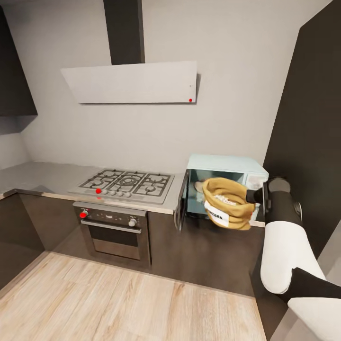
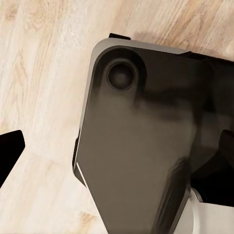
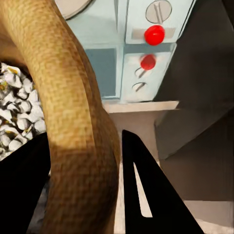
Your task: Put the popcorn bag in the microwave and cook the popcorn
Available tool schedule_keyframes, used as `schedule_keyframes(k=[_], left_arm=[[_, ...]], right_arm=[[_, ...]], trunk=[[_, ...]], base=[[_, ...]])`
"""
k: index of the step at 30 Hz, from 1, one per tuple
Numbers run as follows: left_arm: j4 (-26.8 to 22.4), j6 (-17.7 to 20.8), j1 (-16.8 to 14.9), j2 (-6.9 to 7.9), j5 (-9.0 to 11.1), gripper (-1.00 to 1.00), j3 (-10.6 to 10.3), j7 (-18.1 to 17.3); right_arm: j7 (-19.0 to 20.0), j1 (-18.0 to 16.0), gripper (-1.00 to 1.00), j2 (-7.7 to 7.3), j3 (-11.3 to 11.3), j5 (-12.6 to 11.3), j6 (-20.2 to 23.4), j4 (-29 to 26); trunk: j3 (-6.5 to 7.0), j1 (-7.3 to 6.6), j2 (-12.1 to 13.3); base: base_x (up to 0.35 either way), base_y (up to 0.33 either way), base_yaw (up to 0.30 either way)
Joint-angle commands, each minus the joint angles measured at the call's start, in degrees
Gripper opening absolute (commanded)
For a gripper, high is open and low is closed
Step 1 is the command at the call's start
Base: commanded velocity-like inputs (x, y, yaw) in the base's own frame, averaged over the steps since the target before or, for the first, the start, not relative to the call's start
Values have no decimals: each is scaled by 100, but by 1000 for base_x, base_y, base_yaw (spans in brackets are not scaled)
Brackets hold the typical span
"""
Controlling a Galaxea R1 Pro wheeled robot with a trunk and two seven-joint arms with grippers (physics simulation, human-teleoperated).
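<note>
The popcorn bag [image 1: 231, 202] hangs tilted in the air just in front of the microwave's [image 1: 227, 166] open cavity, white label facing down and forward. White popped kernels [image 3: 17, 109] fill it. My right gripper [image 1: 253, 195] is shut on its thick rolled rim [image 3: 73, 122], one finger [image 3: 141, 190] outside the rim and the other inside the bag. The microwave door [image 1: 181, 202] stands swung open to the left. Its white knobs and two red dots [image 3: 154, 35] show beyond the bag. My left gripper [image 2: 117, 156] points down at the floor, fingers [image 2: 9, 151] wide apart and empty.
A silver gas hob [image 1: 128, 183] sits on the countertop [image 1: 42, 175] left of the microwave, with a built-in oven [image 1: 113, 227] below and a hood [image 1: 132, 83] above. A tall dark cabinet [image 1: 308, 118] rises on the right. The robot's dark base [image 2: 136, 146] is over the wood floor [image 1: 118, 303].
</note>
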Motion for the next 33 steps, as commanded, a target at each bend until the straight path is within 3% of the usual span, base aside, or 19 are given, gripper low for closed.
schedule_keyframes(k=[1, 4, 6, 9, 11, 20, 27, 33], left_arm=[[1, -14, -3, 0, 21, 100, 9, 4], [1, -14, -3, 0, 21, 100, 7, 4], [1, -14, -3, 0, 21, 100, 6, 4], [1, -14, -3, 0, 21, 100, 6, 4], [1, -14, -3, 0, 21, 100, 8, 4], [1, -23, -3, 0, 21, 100, 14, 4], [1, -30, -3, 0, 21, 100, 15, 4], [1, -32, -3, 0, 21, 100, 15, 4]], right_arm=[[-119, -5, -100, 8, -32, 35, 11, -6], [-598, 1, -100, 94, -174, 29, 11, 1], [-918, -11, -100, 355, -310, 28, 11, 41], [-1760, -38, -100, 758, -479, -27, 11, 63], [-2015, -41, -100, 844, -667, -324, 11, 74], [-2262, -42, -100, 852, -763, -714, 11, -2], [-2249, -44, -100, 797, -709, -763, 11, -460], [-2258, -43, -100, 811, -688, -728, 11, -524]], trunk=[[-8, 1, -6], [-8, 1, -6], [-8, 1, -6], [-8, 1, -6], [-8, 1, -6], [-8, 1, -6], [-8, 1, -6], [-8, 1, -6]], base=[[0, 0, 0], [0, 0, 0], [0, 0, 0], [0, 0, 0], [0, 0, 0], [0, 0, 0], [0, 0, 0], [0, 0, 0]])
